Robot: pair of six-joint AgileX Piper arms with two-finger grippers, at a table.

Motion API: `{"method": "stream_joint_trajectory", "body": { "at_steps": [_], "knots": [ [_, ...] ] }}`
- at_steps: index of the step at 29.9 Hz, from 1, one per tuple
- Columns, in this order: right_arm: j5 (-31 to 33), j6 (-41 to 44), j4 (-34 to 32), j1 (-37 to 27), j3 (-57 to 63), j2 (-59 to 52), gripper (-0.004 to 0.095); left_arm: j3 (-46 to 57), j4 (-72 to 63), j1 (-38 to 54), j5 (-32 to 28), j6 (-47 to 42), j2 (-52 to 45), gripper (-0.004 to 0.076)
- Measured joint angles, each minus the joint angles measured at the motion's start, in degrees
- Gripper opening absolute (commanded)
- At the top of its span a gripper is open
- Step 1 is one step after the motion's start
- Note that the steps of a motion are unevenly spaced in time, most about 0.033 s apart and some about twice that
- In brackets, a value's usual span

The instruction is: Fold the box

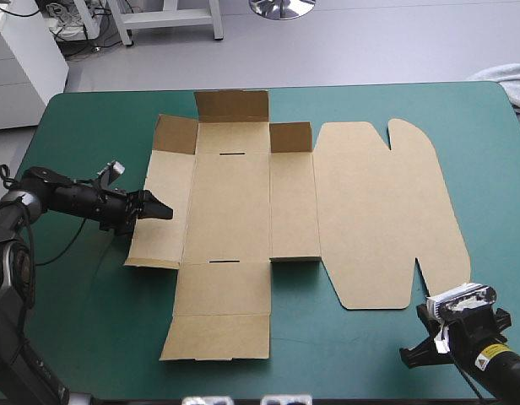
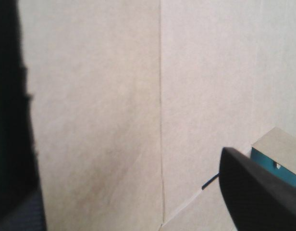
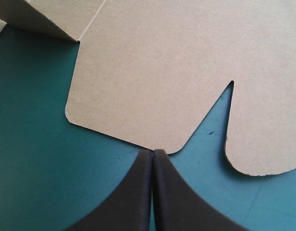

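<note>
The brown box (image 1: 243, 202) lies unfolded on the teal-green cover, its short flaps at the far edge tilted up. Its rounded lid (image 1: 387, 211) lies flat to the right. My left gripper (image 1: 159, 209) reaches over the box's left side panel. In the left wrist view this gripper (image 2: 121, 144) is open, and brown board (image 2: 114, 96) fills the space between its fingers. My right gripper (image 1: 429, 325) is near the table's front right corner. In the right wrist view it (image 3: 153, 151) is shut, its tip just short of the lid's near edge (image 3: 162, 62).
A pale grey cloth (image 1: 513, 84) lies at the table's far right corner. Bare teal-green cover (image 1: 91, 321) shows to the left of the box and in front of it.
</note>
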Motion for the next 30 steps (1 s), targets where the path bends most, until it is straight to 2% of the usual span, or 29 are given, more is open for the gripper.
{"method": "stream_joint_trajectory", "body": {
  "at_steps": [3,5,8,9,21,25,30],
  "knots": [
    [-0.01,0.00,0.00,0.00,0.00,0.00,-0.0019,-0.11,-0.28,-1.18,-0.08,-0.57,0.13,0.0479],
    [-0.01,0.00,0.00,0.00,0.00,0.00,-0.0019,-0.11,-0.28,-1.35,-0.33,-1.40,0.38,0.0335],
    [-0.06,0.00,0.00,0.00,0.00,0.00,-0.0019,0.07,0.27,-1.53,-0.86,-2.56,1.03,0.0052],
    [-0.06,0.00,0.00,0.00,0.00,0.00,-0.0019,0.19,0.58,-1.66,-0.98,-2.86,1.31,-0.0012],
    [-0.06,0.00,0.12,0.00,0.00,0.00,-0.0019,-1.83,-1.98,-2.05,-0.24,0.04,1.88,-0.0009],
    [-0.06,0.00,0.31,0.00,0.00,0.00,-0.0019,-5.98,2.55,-3.66,-1.01,-1.51,1.58,-0.0009],
    [-0.06,0.00,0.35,0.00,0.00,0.00,-0.0019,-13.00,12.01,-9.86,-1.34,-2.79,-0.56,-0.0009]
  ]
}}
